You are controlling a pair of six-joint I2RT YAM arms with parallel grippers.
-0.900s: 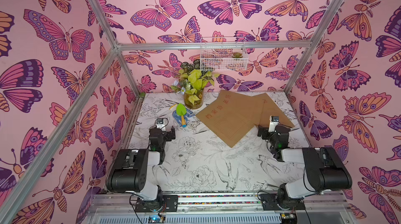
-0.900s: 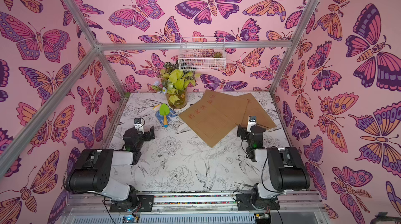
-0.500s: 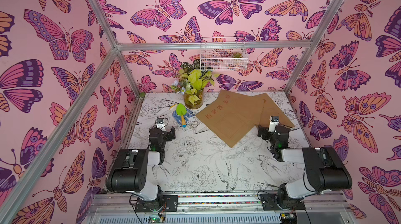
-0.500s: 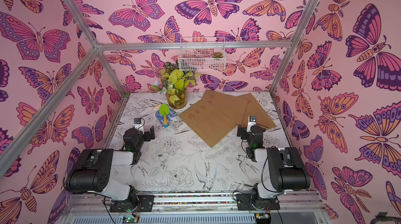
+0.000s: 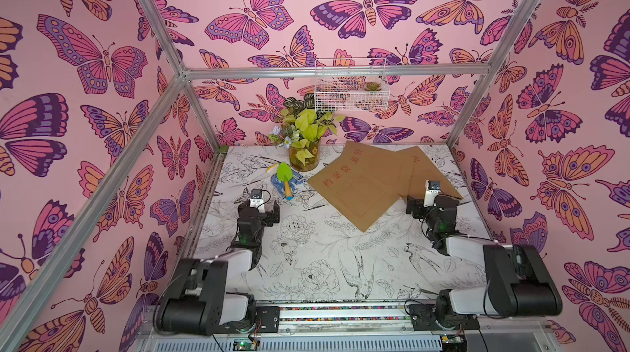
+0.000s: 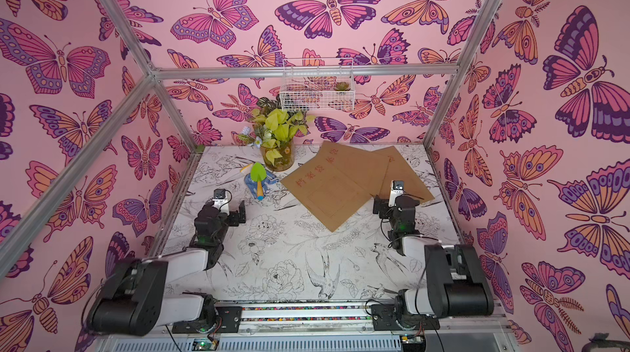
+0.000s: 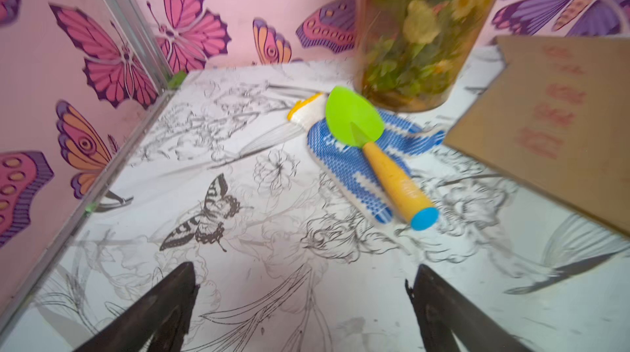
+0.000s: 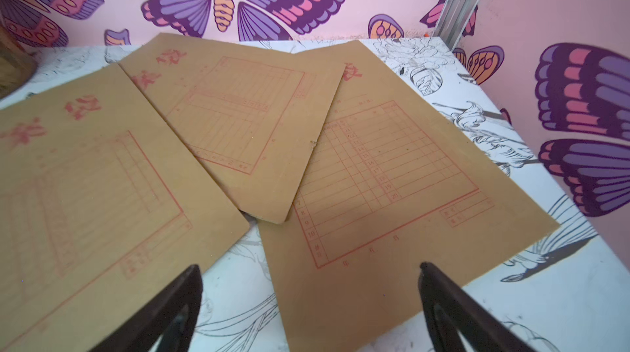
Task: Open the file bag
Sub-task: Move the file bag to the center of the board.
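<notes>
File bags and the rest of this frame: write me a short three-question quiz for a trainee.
1. How many file bags show in the right wrist view?
2. True or false: the right tool is shut on a file bag.
3. The green trowel lies on: A) the glove; B) a file bag; C) the vase.

Key: 1. Three. 2. False, it is open and holds nothing. 3. A.

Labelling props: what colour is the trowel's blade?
Bright green; the blade shows best in the left wrist view.
</notes>
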